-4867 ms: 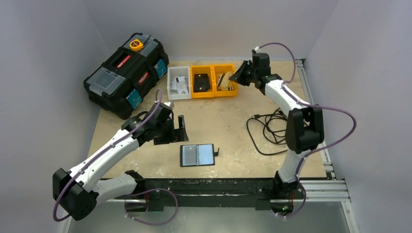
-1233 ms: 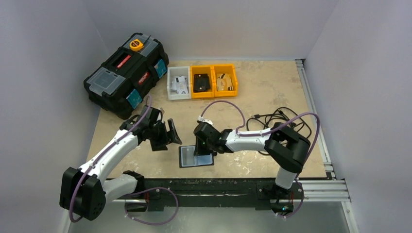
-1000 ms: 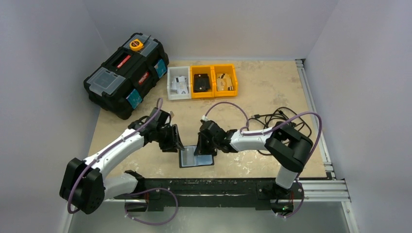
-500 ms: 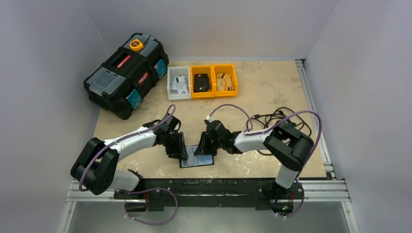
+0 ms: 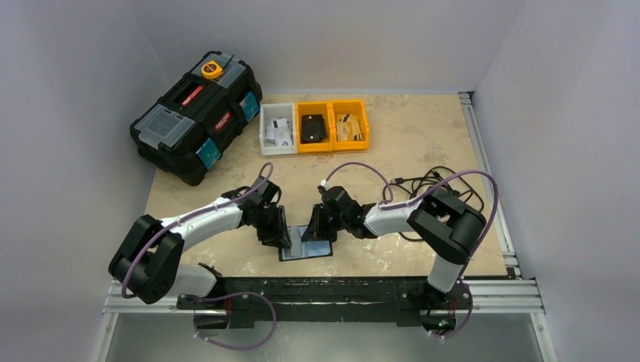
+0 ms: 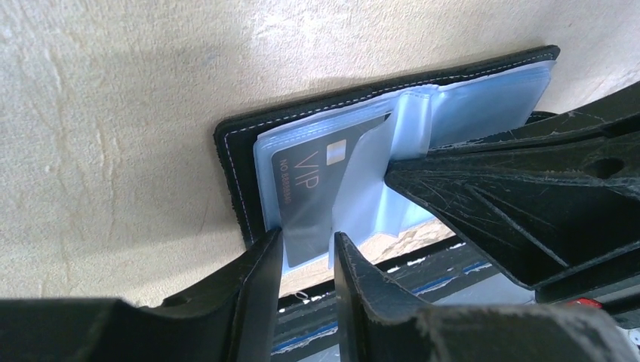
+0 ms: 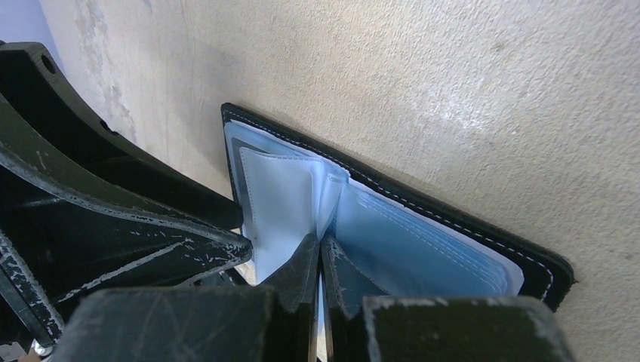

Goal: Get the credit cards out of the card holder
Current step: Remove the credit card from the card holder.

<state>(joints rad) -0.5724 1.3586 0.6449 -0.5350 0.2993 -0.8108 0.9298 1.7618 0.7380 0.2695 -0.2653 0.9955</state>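
No card out yet: in the open card holder point(image 5: 306, 251) at 6 o'clock, the left gripper point(image 6: 308, 240) straddles the VIP card point(image 6: 313, 185), jaws slightly parted, while the right gripper point(image 7: 318, 243), fully closed, presses the sleeves point(image 7: 279, 204)

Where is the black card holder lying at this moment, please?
In the top view the card holder lies open on the table close to its near edge, between the left gripper and the right gripper.

You see the holder point(image 6: 234, 162) lying open on the table point(image 6: 113, 113), a dark VIP card point(image 6: 309, 188) in its clear sleeves point(image 6: 483, 94). Your left gripper point(image 6: 308, 237) straddles that card's near edge with its jaws apart; the right gripper point(image 6: 394, 175) touches the sleeves.
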